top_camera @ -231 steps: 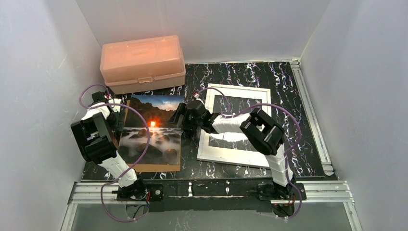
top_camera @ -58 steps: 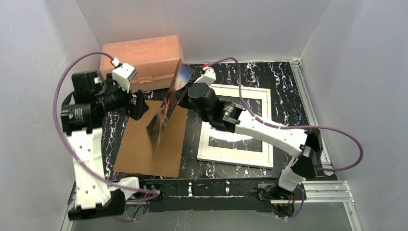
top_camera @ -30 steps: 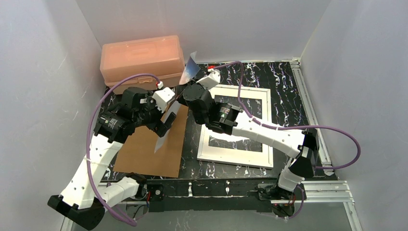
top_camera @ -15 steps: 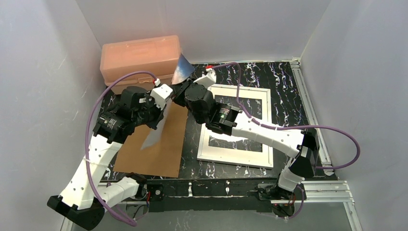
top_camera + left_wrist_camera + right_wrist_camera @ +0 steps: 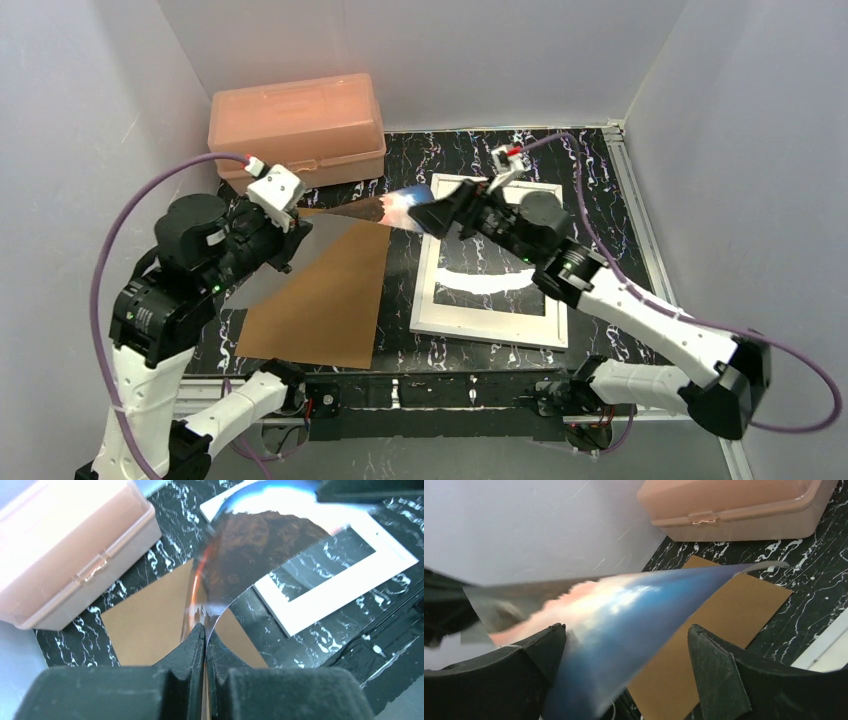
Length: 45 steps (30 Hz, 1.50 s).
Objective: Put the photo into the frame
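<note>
Although clamping only a narrow strip at one edge of the photo (image 5: 340, 235), carries the whole print clear of the desk (image 5: 600, 200) with the left tool (image 5: 205, 632), fingers (image 5: 187, 650) pressed flat together on it. Lets the sheet bow in a long arc from there, over the brown cardboard backing board (image 5: 320, 310), toward the right. Reaches with the other end of the print into the gap of the right tool (image 5: 624, 630), spread wide and clenching nothing; cannot tell from any view whether paper touches either finger there. Shows the white frame (image 5: 480, 325) flat on the desk just right of the board, no print in it yet, and the salmon-pink plastic box (image 5: 295, 125) at the far left, apart from both.

Judging by the curl: light, thin, limp paper, glossy and likely slippery, easy to crease or smudge. Best taken at an edge or corner, close to the rim, never across the picture. Probably needs a second hold at the opposite edge to stretch it flat before lowering into the frame.

Folds the left arm back on itself at the near left, forearm rising, wrist turned right. Sets the right arm's elbow out at the near right, forearm running far and left across the frame, tool facing the left one.
</note>
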Tool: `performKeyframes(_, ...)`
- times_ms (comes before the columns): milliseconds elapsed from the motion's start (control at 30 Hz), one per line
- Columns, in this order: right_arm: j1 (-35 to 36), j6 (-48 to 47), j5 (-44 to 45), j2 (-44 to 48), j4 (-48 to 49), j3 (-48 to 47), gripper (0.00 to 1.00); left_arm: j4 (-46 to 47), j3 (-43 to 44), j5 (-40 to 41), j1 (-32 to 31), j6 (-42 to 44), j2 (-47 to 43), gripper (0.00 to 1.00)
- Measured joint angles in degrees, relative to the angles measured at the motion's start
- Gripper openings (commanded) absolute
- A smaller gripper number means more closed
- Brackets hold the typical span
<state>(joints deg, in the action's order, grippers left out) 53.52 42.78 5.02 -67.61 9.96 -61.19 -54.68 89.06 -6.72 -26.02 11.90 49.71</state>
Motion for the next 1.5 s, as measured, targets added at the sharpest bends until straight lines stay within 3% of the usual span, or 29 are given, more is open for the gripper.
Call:
performKeyframes(167, -5.9, -3.9, -15.4, 10.0, 7.8, 12.1, 0.99, -1.3, 6.6, -2.0, 0.0, -1.5, 0.6, 0.0)
performKeyframes(367, -6.3, -8.2, -22.6, 11.0, 8.6, 12.1, 0.99, -2.1, 8.7, -2.8, 0.0, -1.6, 1.9, 0.0)
performKeyframes(467, -6.8, -11.7, -20.2, 11.1, 3.7, 8.5, 0.99, -2.9, 8.7, -2.9, 0.0, -1.4, 2.6, 0.0)
performKeyframes(767, -8.7, -17.7, 0.8, 14.8, -4.5, -2.8, 0.99, -3.9, 7.9, -3.1, 0.0, -2.2, 3.0, 0.0)
performKeyframes(933, -8.9, -13.7, 2.8, 14.6, -3.9, 1.4, 0.99, -2.1, 7.1, -0.5, 0.0, -5.5, 2.3, 0.0)
performKeyframes(1133, -8.9, -4.5, 1.7, 13.8, 1.9, 17.9, 0.99, 0.4, 8.3, 0.8, 0.0, -9.4, 3.1, 0.0)
performKeyframes(1233, -9.0, -0.4, -1.2, 10.9, 7.4, 21.8, 0.99, 1.6, 10.9, 0.1, 0.0, -11.3, 4.6, 0.0)
performKeyframes(1500, -9.1, 10.6, -11.3, -4.8, 30.2, 20.4, 0.99, 3.0, 17.3, -2.7, 0.0, -13.7, 7.9, 0.0)
